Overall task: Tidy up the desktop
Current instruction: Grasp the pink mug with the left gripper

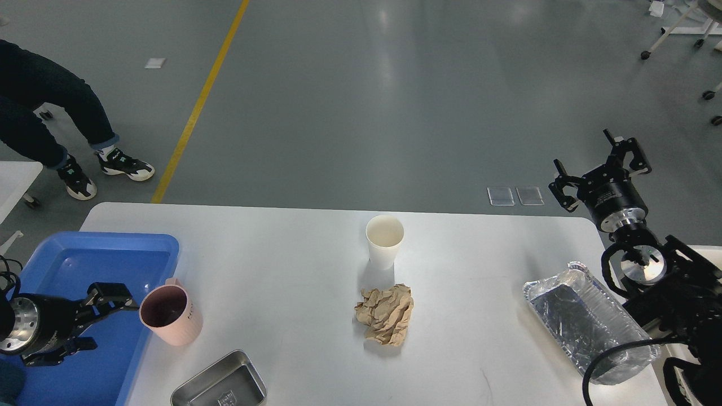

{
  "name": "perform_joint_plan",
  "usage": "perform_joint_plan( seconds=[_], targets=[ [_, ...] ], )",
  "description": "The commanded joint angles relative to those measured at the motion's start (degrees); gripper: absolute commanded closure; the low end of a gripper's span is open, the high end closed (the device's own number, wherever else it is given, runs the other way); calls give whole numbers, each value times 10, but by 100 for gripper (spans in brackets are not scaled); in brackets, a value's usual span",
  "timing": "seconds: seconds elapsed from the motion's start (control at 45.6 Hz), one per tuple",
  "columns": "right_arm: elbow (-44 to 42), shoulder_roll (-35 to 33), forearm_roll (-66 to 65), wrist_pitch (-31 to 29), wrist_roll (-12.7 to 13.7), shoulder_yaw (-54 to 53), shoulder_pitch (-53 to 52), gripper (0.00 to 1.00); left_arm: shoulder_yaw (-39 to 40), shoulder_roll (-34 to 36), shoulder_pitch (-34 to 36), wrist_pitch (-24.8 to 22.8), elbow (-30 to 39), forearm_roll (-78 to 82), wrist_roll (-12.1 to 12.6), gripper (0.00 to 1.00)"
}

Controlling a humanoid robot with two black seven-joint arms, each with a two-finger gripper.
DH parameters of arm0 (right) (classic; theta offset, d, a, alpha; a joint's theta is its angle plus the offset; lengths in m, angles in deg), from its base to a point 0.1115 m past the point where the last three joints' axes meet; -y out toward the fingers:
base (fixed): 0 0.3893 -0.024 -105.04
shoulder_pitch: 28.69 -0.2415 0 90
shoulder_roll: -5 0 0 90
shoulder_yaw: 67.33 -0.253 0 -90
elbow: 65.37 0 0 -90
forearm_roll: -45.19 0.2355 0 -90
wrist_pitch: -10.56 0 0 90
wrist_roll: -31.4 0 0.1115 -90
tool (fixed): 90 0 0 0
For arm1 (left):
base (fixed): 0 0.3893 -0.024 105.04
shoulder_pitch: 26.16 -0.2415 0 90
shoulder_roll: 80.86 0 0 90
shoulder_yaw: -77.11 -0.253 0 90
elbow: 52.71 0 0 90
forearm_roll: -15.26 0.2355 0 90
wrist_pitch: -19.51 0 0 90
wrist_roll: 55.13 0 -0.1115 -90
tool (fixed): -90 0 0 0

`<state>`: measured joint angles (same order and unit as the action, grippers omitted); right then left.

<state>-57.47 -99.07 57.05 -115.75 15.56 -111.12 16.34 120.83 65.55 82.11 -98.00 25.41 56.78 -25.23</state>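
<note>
The white desktop carries a pink mug, a white paper cup, a crumpled brown paper ball, a small steel tray at the front edge and a foil container at the right. My left gripper is open over the blue tray, just left of the pink mug, with nothing between its fingers. My right gripper is open in the air past the desktop's far right corner, holding nothing.
A blue plastic tray sits at the left edge of the desktop. A person's legs and shoes stand on the grey floor at the far left. Another white table corner shows at the left.
</note>
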Motion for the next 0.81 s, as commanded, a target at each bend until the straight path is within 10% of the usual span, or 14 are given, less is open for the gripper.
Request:
perform_joint_plan(
  seconds=[0.0, 0.197, 0.526, 0.789],
  targets=[
    [0, 0, 0, 0, 0, 0, 1, 0, -21, -31, 24, -1, -24, 10, 6, 3],
    [-2, -1, 0, 0, 0, 0, 1, 0, -68, -47, 62, 0, -31, 10, 15, 12],
    [-5, -1, 0, 0, 0, 0, 4, 0, -75, -71, 65, 1, -45, 12, 71, 88],
    [-3, 0, 0, 0, 0, 0, 4, 0, -75, -75, 68, 15, -47, 20, 72, 100]
  ],
)
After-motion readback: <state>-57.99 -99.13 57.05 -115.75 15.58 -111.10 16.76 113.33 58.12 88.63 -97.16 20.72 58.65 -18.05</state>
